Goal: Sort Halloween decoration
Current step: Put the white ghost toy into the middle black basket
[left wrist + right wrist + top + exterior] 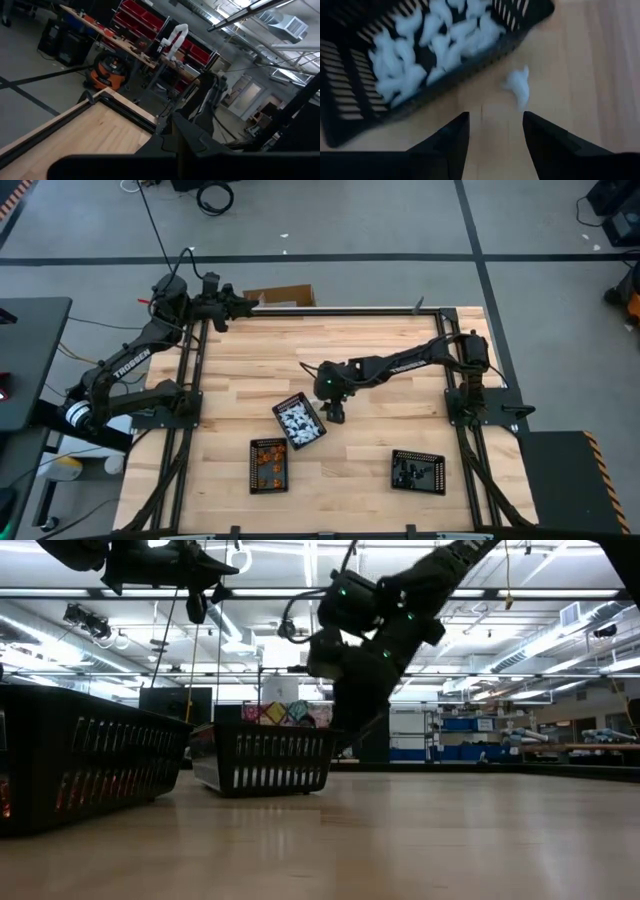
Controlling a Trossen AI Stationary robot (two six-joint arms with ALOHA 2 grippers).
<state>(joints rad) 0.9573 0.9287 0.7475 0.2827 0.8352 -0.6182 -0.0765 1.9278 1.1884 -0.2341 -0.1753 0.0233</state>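
Three black trays stand on the wooden table. One holds white pieces [298, 421], one orange pieces [268, 464], one black pieces [417, 471]. In the right wrist view a single white piece [519, 85] lies on the wood just outside the wall of the tray of white pieces [435, 50]. My right gripper [492, 135] hangs open and slanting down over the table, short of that loose piece, with nothing between its fingers; in the high view my right gripper [335, 412] stands at that tray's right side. My left gripper [240, 303] is shut, raised over the table's far left corner.
A black metal frame [452, 360] runs along the table's left, right and far edges. Bare wood lies between the trays and toward the far edge. In the low view the nearest tray [80, 765] fills the left, with the white-piece tray [265, 755] behind it.
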